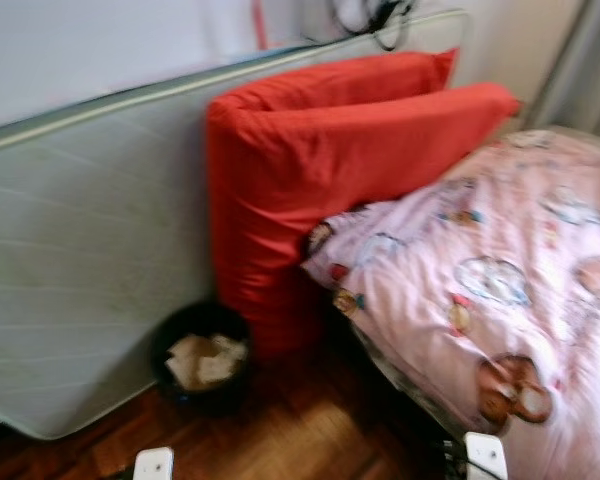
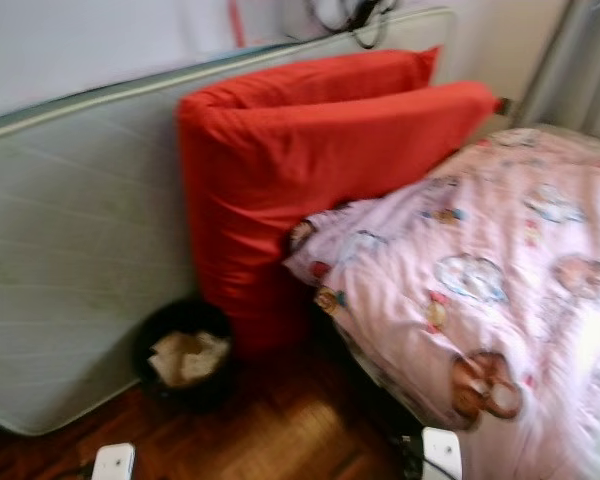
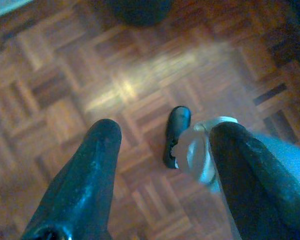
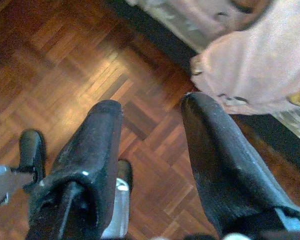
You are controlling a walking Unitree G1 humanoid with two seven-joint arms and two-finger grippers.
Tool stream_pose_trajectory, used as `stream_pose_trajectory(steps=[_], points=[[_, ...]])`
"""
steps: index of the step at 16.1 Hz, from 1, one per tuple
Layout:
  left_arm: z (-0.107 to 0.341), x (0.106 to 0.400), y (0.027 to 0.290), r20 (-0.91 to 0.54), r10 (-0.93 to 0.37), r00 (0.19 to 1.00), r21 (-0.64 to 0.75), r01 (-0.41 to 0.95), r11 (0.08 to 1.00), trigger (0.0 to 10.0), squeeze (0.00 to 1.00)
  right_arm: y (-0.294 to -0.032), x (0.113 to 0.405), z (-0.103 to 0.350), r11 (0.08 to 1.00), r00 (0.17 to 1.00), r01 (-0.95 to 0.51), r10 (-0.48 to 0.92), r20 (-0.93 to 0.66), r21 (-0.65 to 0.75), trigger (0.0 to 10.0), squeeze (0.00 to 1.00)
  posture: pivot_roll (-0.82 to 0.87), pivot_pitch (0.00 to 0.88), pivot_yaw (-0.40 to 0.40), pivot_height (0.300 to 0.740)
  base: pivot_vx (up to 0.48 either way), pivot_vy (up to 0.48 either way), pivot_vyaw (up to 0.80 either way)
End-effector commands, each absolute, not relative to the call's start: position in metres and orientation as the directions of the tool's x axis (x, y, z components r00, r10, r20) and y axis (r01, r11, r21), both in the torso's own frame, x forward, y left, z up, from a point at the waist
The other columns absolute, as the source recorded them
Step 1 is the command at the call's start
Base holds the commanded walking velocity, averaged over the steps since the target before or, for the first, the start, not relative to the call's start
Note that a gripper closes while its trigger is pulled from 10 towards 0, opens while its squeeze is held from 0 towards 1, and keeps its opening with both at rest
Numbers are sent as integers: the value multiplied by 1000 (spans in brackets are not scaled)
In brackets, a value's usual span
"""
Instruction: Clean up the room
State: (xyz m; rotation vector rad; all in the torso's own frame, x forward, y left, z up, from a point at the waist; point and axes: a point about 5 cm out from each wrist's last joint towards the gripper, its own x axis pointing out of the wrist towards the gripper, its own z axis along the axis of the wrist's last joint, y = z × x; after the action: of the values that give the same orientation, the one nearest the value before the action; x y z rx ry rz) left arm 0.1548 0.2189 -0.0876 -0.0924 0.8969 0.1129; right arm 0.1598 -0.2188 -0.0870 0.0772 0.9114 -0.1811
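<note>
Parquet floor (image 1: 310,430) of dark reddish wood runs beneath the scene. On it, at the foot of the red cushion, stands a small black waste bin (image 1: 202,358) holding crumpled pale paper (image 1: 205,360). One big red cushion (image 1: 330,170), folded double, stands upright just beside the bin, leaning against a grey-green mattress (image 1: 80,250) that is propped on its edge along the white wall (image 1: 100,45). To the right lies a bed covered with a pink quilt (image 1: 500,290) printed with bears and clouds; its corner touches the cushion. A grey curtain (image 1: 585,60) hangs at the far right.

Both arms hang low. The left claw (image 3: 162,145) is released, its fingers spread apart over bare parquet. The right claw (image 4: 150,145) is likewise released, grasping nothing, with the quilt's edge hanging close by.
</note>
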Motion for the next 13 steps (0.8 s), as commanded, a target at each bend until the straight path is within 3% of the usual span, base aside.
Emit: stream_pose_trajectory(steps=[1, 13], points=[[-88, 153, 223, -793, 76, 605, -34, -168, 985, 10000, 0, -215, 161, -87, 982, 598, 189, -119, -792, -5, 10000, 0, 70, 50, -14, 740, 0, 0, 794], [-88, 160, 214, -793, 83, 603, -34, -179, 983, 10000, 0, -214, 162, -88, 982, 590, 187, -115, -799, -3, 10000, 0, 40, 69, -14, 740, 0, 0, 794]])
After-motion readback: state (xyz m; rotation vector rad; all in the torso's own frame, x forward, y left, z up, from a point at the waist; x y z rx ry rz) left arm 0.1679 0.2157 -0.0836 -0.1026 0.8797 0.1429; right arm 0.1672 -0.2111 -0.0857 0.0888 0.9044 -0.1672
